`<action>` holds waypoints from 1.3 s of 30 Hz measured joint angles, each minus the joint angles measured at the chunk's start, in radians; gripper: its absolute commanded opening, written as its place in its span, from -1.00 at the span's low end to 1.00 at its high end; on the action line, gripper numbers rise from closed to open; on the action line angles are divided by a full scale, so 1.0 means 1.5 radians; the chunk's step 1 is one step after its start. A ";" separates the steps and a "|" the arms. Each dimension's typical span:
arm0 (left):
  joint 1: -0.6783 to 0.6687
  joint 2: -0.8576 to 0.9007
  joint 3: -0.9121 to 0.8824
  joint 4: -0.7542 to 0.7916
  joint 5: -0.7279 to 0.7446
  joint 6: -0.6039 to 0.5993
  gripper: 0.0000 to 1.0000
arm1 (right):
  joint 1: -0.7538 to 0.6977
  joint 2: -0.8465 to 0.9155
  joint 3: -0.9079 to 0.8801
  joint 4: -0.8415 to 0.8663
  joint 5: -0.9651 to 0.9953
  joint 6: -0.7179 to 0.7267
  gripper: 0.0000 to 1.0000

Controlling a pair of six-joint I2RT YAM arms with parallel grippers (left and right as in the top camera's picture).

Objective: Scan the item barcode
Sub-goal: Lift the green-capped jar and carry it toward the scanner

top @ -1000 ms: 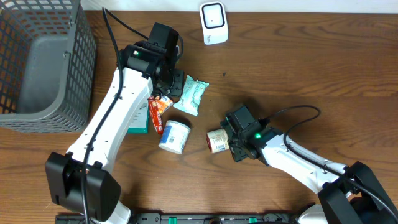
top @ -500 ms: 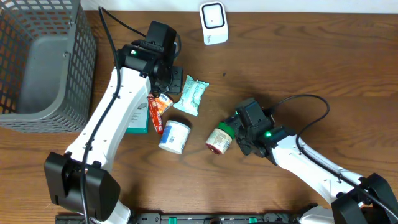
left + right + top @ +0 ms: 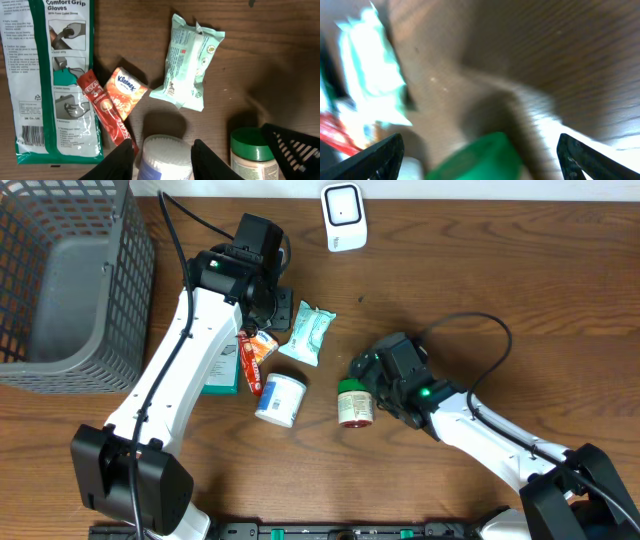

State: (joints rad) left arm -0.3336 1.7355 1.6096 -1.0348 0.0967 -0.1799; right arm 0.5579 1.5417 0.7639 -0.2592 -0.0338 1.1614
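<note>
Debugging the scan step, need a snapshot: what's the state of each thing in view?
left gripper: open, holding nothing
right gripper: open, green lid between its fingers, no grip
green-lidded jar: lid on, on the table
white tub: lid on, untouched
gloves pack: lying flat, barcode facing up
wipes pack: lying flat
tissue pack: lying flat
</note>
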 measured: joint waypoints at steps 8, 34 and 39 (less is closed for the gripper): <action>0.001 0.000 -0.001 -0.004 -0.006 -0.011 -0.20 | -0.123 0.006 0.269 -0.358 -0.027 -0.278 0.96; 0.112 0.000 -0.001 0.034 -0.020 -0.060 0.50 | 0.007 0.274 0.439 -0.483 -0.098 -0.446 0.99; 0.112 0.000 -0.001 0.034 -0.020 -0.060 0.50 | 0.014 0.276 0.433 -0.472 -0.101 -0.449 0.92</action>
State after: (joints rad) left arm -0.1654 1.7355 1.6085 -0.9836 0.0673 -0.2695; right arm 0.5789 1.9560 1.4128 -0.9676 -0.1860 0.4881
